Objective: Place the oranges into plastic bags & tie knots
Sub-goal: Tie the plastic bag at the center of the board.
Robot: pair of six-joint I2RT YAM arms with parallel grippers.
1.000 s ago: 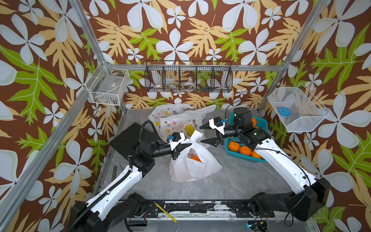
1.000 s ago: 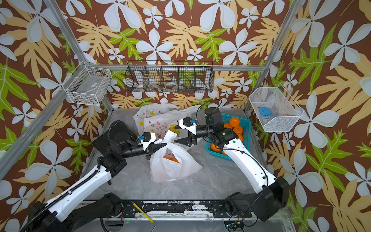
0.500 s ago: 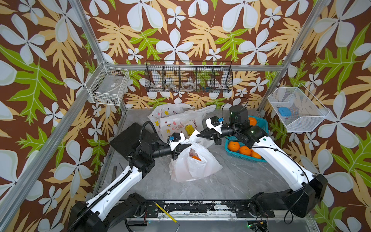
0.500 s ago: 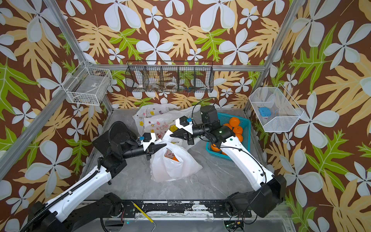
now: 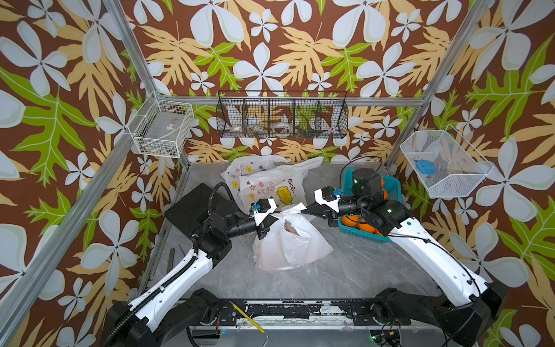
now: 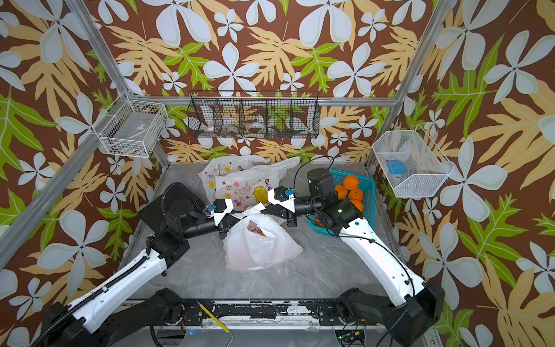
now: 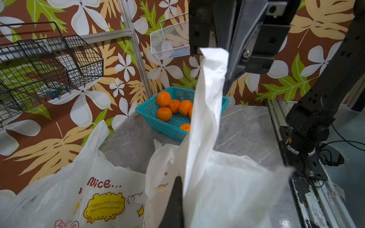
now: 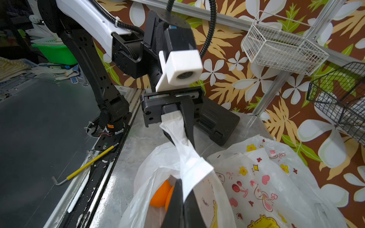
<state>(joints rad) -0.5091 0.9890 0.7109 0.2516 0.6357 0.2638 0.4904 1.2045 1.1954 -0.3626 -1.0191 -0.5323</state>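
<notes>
A white plastic bag (image 5: pixel 291 243) (image 6: pixel 261 246) stands mid-table with oranges (image 8: pixel 160 193) showing through its mouth. One twisted handle strip (image 8: pixel 181 146) (image 7: pixel 207 102) is stretched taut between both grippers. My left gripper (image 5: pixel 274 218) (image 7: pixel 180 181) is shut on its left end, my right gripper (image 5: pixel 302 211) (image 8: pixel 182 183) shut on its right end, both just above the bag. More oranges (image 6: pixel 351 183) (image 7: pixel 171 106) lie in the teal basket (image 5: pixel 360 237) under my right arm. Printed plastic bags (image 5: pixel 267 183) (image 8: pixel 266 187) lie flat behind. No finished knots show.
A black box (image 5: pixel 192 207) sits at the table's left edge. A black wire basket (image 5: pixel 282 117) hangs on the back wall, with white wire baskets (image 5: pixel 162 132) (image 5: pixel 444 162) on the side posts. A yellow-handled hex key (image 5: pixel 247 320) lies on the front rail.
My right gripper was open at the bag; it has now shut on the handle strip. The left gripper has kept its grip in place.
</notes>
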